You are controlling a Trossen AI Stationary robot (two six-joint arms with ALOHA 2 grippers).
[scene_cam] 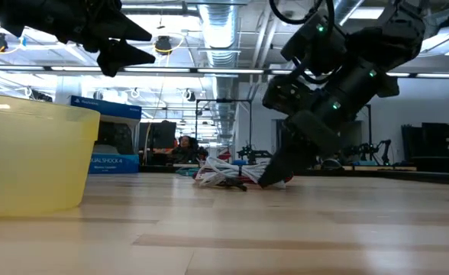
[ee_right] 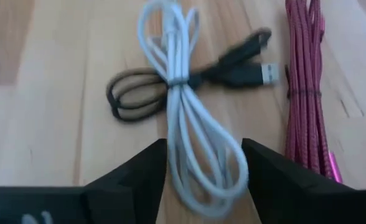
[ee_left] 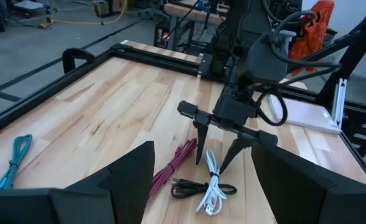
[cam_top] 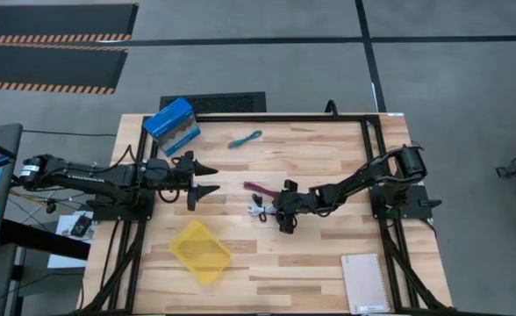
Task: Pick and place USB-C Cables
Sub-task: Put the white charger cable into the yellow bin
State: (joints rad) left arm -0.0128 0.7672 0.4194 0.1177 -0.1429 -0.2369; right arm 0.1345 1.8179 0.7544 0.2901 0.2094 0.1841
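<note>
The right gripper (ee_left: pixel 217 158) stands low over the table, fingers spread apart and pointing down, with the white cable (ee_right: pixel 186 106) lying between its fingertips. Nothing is clamped yet; the tips straddle one end of the looped bundle, which looks like the set-up for closing on it across its narrow width, where the loops hang loose, away from the tie near the middle.

The black cable (ee_right: pixel 145 93) lies under the white one, crossing it roughly at right angles, so a grip here risks dragging the black one along (the two touch where they cross). The dark red cable (ee_right: pixel 304 87) lies just beside the gripper's fingers, roughly parallel to the white bundle and clear of it. The teal cable (cam_top: pixel 245 139) sits well apart from the gripper, farther up the table, near the blue box (cam_top: pixel 171 120).

The yellow tray (cam_top: pixel 200 251) lies off to the gripper's side toward the left arm, probably the place the cables are meant to go, so the lift would swing that way.

The left gripper (cam_top: pixel 207 179) waits raised above the table at its own side, fingers apart and holding nothing, facing the cable pile from a distance and out of the right arm's way.
</note>
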